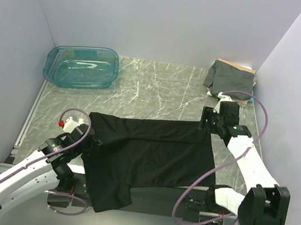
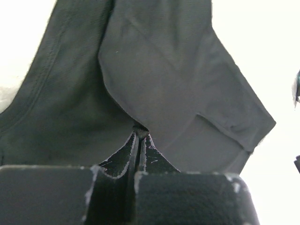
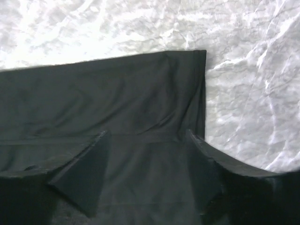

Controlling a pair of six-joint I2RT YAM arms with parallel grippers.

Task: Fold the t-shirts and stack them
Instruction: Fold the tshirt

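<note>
A plain black t-shirt lies spread across the near half of the table, one sleeve hanging off the front edge. My left gripper is shut on the shirt's left edge; in the left wrist view the fingertips pinch a fold of the black cloth. At the shirt's far right corner my right gripper stands open. In the right wrist view its fingers are spread apart just over the black cloth, holding nothing. A folded dark grey-green t-shirt tops a small stack at the back right.
A translucent teal plastic bin sits at the back left. Tan and white cloth edges show under the folded stack. Walls close in the table on the left, back and right. Bare marble lies between bin and stack.
</note>
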